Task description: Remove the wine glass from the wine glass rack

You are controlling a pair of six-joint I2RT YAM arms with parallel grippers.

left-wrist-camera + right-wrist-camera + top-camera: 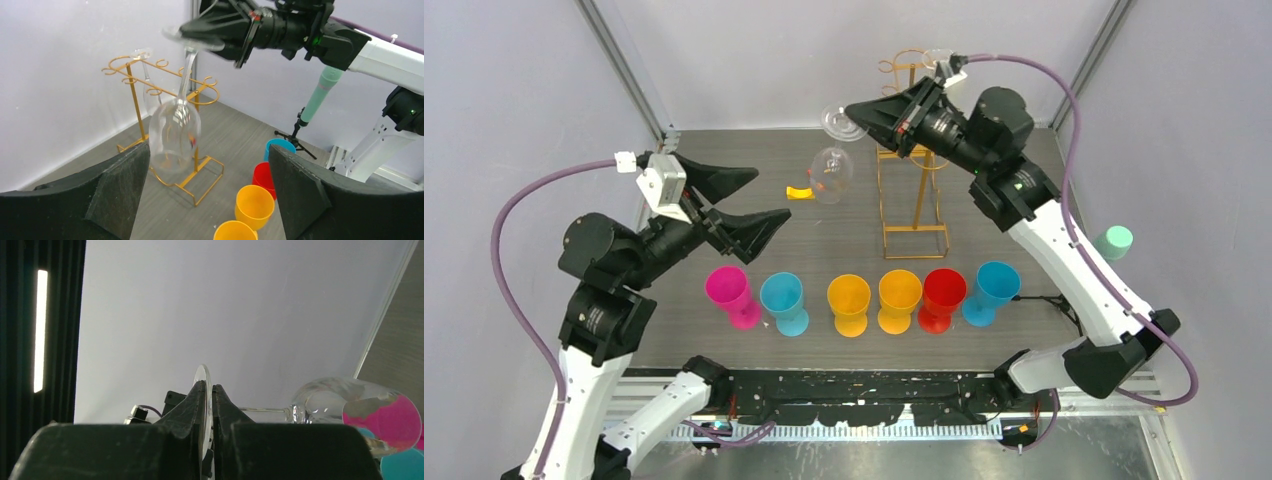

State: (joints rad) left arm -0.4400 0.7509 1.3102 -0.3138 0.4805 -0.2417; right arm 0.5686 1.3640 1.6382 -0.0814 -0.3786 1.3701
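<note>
my right gripper [852,108] is pinched narrow on the foot of the wine glass [831,172]. the bowl hangs down, just left of the wine glass rack [918,200] and apart from its hooks. my left gripper [769,197] gapes wide at the left, holding nothing, facing the glass. coloured cups [851,300] line the near side.

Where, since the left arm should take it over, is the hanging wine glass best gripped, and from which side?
Probably on the bare stem, just above the bowl, coming level from the left arm's side. The right gripper pinches the foot, the wine glass hangs bowl down, and the rack stands to the right of it.
</note>
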